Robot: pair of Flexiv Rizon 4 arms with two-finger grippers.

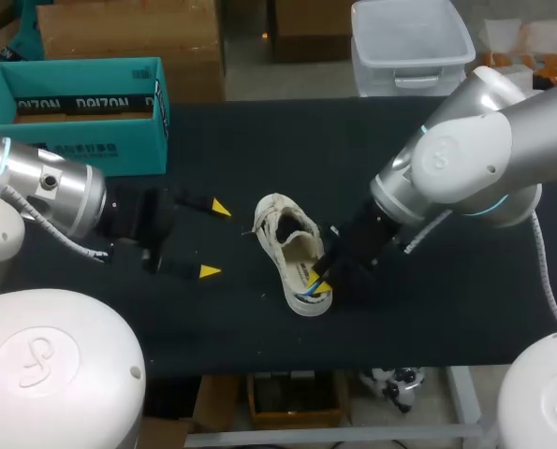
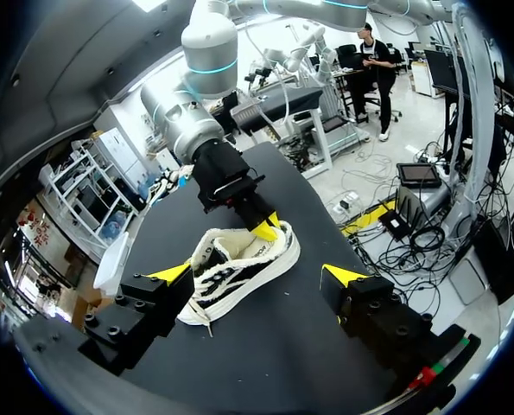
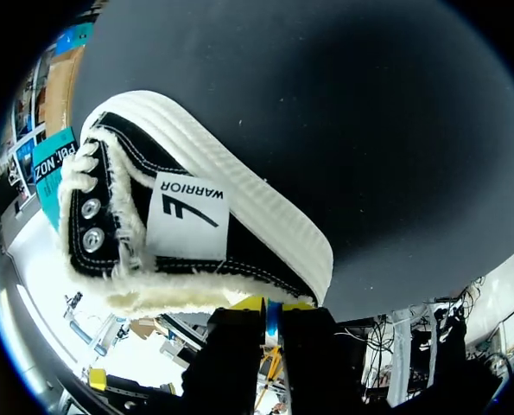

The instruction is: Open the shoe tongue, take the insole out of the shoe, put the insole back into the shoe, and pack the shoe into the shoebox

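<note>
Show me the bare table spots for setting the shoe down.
Free: the wide stretch of table between shoebox and right arm, and the near strip in front of the shoe. Crowded: mid-table, where the shoe sits between left gripper and right gripper.

Fleecy-trimmed canvas shoe (image 1: pixel 283 234) with smooth rubber sole; matt black table (image 1: pixel 428 327).

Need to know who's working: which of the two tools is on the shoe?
The right tool, closed on the heel end of the shoe. The left tool hangs open beside the shoe, touching nothing.
</note>
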